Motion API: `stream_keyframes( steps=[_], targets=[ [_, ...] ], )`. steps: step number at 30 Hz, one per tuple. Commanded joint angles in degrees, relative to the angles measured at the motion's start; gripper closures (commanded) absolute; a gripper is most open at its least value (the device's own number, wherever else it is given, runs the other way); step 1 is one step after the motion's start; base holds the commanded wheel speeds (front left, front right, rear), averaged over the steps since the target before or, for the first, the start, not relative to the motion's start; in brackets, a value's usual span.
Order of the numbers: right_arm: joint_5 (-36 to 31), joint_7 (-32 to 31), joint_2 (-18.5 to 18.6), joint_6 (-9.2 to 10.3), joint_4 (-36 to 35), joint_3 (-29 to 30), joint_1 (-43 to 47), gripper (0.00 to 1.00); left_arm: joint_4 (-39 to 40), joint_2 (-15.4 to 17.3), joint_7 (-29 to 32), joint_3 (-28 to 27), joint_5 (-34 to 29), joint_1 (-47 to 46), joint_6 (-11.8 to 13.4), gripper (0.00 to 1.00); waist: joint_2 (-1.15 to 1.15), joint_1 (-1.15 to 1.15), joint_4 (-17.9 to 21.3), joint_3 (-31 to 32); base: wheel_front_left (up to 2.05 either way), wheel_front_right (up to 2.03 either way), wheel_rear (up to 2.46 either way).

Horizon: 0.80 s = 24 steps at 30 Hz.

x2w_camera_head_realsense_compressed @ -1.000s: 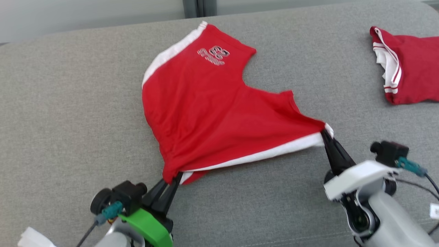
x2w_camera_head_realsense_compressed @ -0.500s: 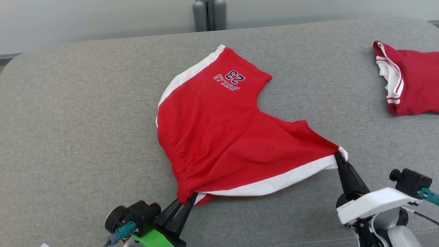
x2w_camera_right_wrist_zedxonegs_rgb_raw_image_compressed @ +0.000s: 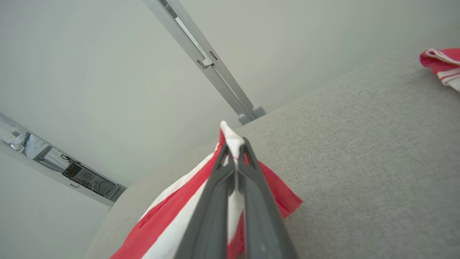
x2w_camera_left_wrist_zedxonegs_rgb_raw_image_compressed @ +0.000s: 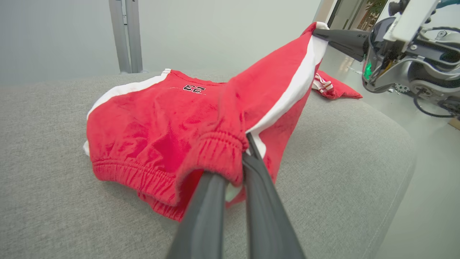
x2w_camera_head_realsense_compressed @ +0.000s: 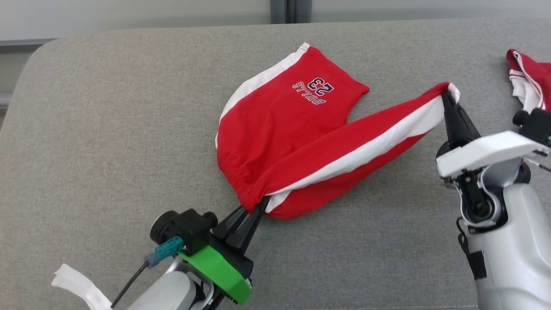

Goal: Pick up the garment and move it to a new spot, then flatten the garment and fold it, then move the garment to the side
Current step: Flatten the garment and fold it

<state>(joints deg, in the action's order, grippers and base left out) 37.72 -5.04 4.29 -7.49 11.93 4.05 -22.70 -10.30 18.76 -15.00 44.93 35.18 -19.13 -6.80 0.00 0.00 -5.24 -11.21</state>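
The garment point(x2w_camera_head_realsense_compressed: 284, 125) is a pair of red shorts with white side stripes and a "BULLS 23" print, lying on the grey cushion point(x2w_camera_head_realsense_compressed: 107, 129). My left gripper point(x2w_camera_head_realsense_compressed: 254, 206) is shut on its elastic waistband corner near the front, also seen in the left wrist view on the garment point(x2w_camera_left_wrist_zedxonegs_rgb_raw_image_compressed: 161, 133) with the left gripper point(x2w_camera_left_wrist_zedxonegs_rgb_raw_image_compressed: 239, 158). My right gripper point(x2w_camera_head_realsense_compressed: 447, 92) is shut on the hem corner of one leg, lifted off the cushion so that leg stretches as a raised band. In the right wrist view the right gripper point(x2w_camera_right_wrist_zedxonegs_rgb_raw_image_compressed: 234, 149) pinches the white tip of the garment point(x2w_camera_right_wrist_zedxonegs_rgb_raw_image_compressed: 172, 216).
A second red and white garment point(x2w_camera_head_realsense_compressed: 527, 77) lies at the cushion's far right, close behind my right wrist. The cushion's rounded left edge point(x2w_camera_head_realsense_compressed: 30, 73) and back edge border a pale wall with a grey post point(x2w_camera_head_realsense_compressed: 290, 10). Bare cushion lies to the left and front.
My right gripper has lifted the leg corner up and toward the back, stretching that leg. The left gripper keeps its grip on the waistband. The head camera has shifted.
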Motion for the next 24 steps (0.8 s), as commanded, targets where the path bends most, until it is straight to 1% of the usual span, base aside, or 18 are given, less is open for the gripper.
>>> stream_keyframes(
  steps=[1,8,16,17,24],
  targets=[
    [-1.1,-0.3,-0.1,0.02,1.5,0.2,-2.9,1.0,-0.3,-0.8,0.0,0.0,1.6,-1.3,-0.3,1.0,0.0,0.0,-2.3,-2.2,0.0,0.0,0.0],
    [-7.0,-0.9,0.1,0.02,14.9,0.2,-18.5,1.0,-3.6,-2.4,-0.1,0.2,5.7,-8.4,-0.7,1.0,0.0,0.0,-6.3,-6.8,0.0,0.0,0.0],
    [-13.9,2.4,0.6,0.02,30.9,0.3,-34.0,1.0,-9.4,-4.9,-0.2,1.3,10.3,-17.1,-0.7,1.0,0.0,0.0,-10.5,-12.1,0.0,0.0,0.0],
    [-15.3,3.5,0.7,0.02,34.6,0.5,-37.0,1.0,-10.4,-5.6,-0.2,1.2,11.1,-18.8,-0.8,1.0,0.0,0.0,-11.4,-13.3,0.0,0.0,0.0],
    [-19.5,7.3,1.0,0.02,44.9,-1.0,-45.2,1.0,-12.9,-7.7,-0.2,0.0,11.6,-22.5,-0.8,1.0,0.0,0.0,-13.6,-16.4,0.0,0.0,0.0]
  ],
)
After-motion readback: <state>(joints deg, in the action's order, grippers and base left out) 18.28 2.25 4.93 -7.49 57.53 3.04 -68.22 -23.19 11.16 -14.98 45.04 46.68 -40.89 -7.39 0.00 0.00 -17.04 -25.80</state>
